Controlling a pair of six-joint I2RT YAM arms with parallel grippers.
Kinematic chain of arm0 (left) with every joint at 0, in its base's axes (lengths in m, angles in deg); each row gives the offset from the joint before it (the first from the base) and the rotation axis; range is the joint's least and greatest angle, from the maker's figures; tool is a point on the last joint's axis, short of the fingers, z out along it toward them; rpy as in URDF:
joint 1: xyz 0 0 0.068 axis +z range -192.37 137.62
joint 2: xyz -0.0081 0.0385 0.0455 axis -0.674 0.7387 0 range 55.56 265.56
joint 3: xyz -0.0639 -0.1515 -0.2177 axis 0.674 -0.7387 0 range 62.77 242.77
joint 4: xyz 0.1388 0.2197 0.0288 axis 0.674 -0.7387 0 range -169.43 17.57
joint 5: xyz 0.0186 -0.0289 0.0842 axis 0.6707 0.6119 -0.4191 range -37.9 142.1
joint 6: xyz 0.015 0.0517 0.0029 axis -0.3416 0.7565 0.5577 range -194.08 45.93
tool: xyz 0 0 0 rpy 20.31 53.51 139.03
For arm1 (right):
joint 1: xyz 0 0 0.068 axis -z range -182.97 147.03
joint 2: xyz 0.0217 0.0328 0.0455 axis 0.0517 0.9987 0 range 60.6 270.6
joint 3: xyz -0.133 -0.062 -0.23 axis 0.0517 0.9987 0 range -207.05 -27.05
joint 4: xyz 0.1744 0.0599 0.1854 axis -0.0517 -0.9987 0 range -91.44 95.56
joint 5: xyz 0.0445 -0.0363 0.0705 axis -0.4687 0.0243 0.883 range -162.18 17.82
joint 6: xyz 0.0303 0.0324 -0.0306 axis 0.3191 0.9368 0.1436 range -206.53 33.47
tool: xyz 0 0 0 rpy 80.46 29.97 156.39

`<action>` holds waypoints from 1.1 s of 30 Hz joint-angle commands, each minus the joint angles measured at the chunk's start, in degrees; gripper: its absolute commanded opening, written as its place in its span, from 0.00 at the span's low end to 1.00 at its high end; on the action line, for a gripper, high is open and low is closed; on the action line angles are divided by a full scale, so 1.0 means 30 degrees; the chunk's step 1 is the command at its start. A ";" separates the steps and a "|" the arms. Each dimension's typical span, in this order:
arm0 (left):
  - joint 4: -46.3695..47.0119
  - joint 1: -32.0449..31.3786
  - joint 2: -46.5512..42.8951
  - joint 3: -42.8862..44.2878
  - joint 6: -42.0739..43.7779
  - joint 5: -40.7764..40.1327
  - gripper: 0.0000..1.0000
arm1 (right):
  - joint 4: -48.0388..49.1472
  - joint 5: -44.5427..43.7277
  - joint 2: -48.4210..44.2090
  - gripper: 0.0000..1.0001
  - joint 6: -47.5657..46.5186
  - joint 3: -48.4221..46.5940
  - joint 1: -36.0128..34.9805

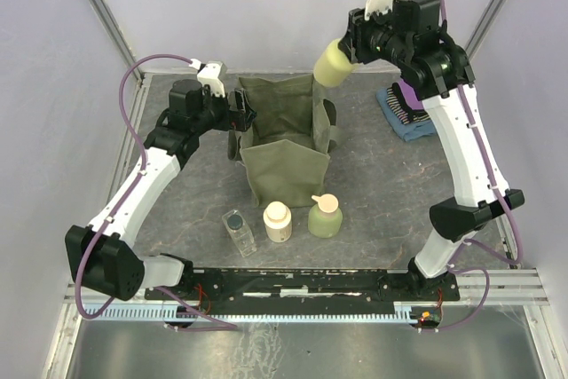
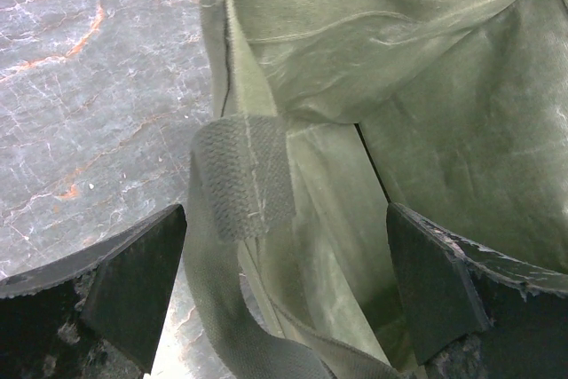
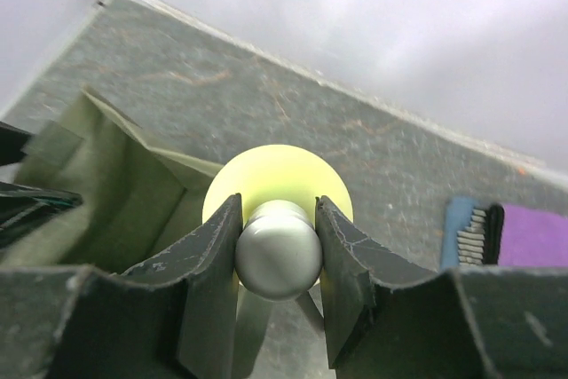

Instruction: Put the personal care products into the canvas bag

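Top view first: your right gripper (image 1: 353,49) is up in the air, clamped on the yellow-green bottle (image 1: 335,64), which hangs just over the far right corner of the canvas bag (image 1: 284,166). The bag stands open mid-table, and what shows of its inside is plain olive fabric. Your left gripper (image 1: 241,111) sits at the bag's left rim. The other three are on the table in a row in front of the bag: clear square bottle (image 1: 238,229), cream jar (image 1: 278,221), round green bottle (image 1: 325,216). The folded cloths (image 1: 406,111) lie off to the right, well apart from the bag. From the left wrist, your jaws are spread wide, with the bag's side wall and its handle strap (image 2: 244,184) between the fingers (image 2: 133,290), nothing pinched. I can't tell if either pad touches the fabric. From the right wrist, your fingers are partly closed on the white pump head (image 3: 278,250), the yellow-green body points away from the camera, and the bag's open mouth sits below and to the left.
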State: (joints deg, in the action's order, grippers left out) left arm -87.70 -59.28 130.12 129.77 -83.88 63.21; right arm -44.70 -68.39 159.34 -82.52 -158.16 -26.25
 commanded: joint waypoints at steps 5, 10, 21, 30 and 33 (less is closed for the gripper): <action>0.0343 -0.0107 -0.0593 0.0078 -0.0563 0.0075 1.00 | 0.8120 0.3439 -0.1085 0.01 0.1441 -0.2296 -0.0696; 0.0328 -0.0108 -0.0667 0.0006 -0.0600 0.0129 1.00 | 0.7876 0.4385 -0.0689 0.01 0.1798 -0.2489 -0.1093; -0.0316 -0.0137 -0.0503 0.0185 -0.0263 0.0346 0.39 | 0.6410 0.3641 -0.1843 0.00 0.0901 0.3226 -0.2785; -0.0665 -0.0136 -0.0653 0.0305 -0.0160 0.0366 0.05 | 0.6108 0.0729 -0.1656 0.01 -0.0277 0.6161 -0.4291; -0.0787 -0.0136 -0.0812 0.0312 -0.0189 0.0427 0.03 | 0.5997 -0.0159 -0.0957 0.01 -0.0484 0.6699 -0.4593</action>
State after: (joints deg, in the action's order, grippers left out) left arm -89.14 -59.54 129.36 129.77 -84.56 63.28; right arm -36.55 -63.89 158.27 -82.19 -137.63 -38.93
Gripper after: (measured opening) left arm 0.051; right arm 0.426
